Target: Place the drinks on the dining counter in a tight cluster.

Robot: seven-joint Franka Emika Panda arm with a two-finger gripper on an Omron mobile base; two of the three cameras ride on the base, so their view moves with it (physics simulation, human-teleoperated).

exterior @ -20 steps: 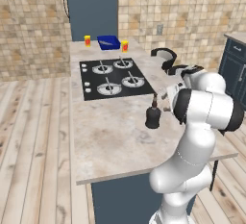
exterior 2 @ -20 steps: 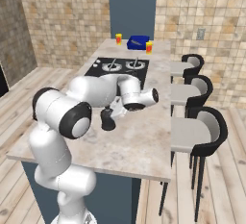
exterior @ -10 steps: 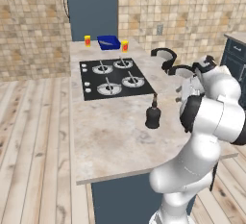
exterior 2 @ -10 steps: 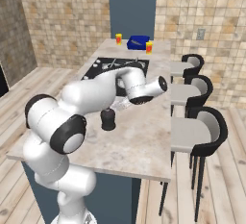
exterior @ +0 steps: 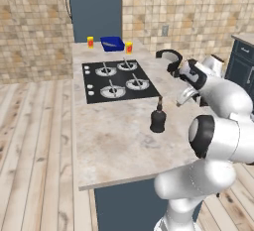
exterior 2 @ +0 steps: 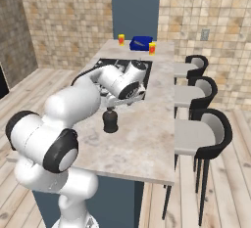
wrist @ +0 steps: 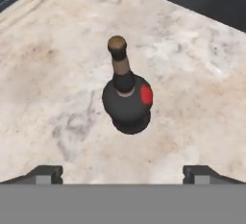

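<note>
The black bottle (exterior: pixel 158 120) stands upright on the beige surface (exterior: pixel 111 141), just in front of the near right corner of the cooktop (exterior: pixel 119 80) and clear of it. It is squat and round-bodied, with a thin neck, a brown stopper and a red spot on its shoulder — the hand view looks down on it (wrist: pixel 126 94) from above with bare marble all around. From the right base view the same bottle (exterior 2: pixel 110 120) sits near the middle of the surface (exterior 2: pixel 147 148), toward the arm's side.

The gripper (wrist: pixel 123 171) hangs above and apart from the bottle, touching nothing. Its two dark fingertips (wrist: pixel 47 172) sit far out at either side of the hand view's bottom edge, so the jaws are spread wide with nothing between them. In the left base view the hand is up at the right of the surface, beyond the bottle; in the right base view it is just behind and above the bottle, over the cooktop's (exterior 2: pixel 125 70) near edge.

At the far end of the surface — well apart from the bottle — lie a blue tray (exterior: pixel 112 43) and two small yellow-red jars (exterior: pixel 90 42), one on each side of it. Three black stools (exterior 2: pixel 208 129) line the surface's right side.
</note>
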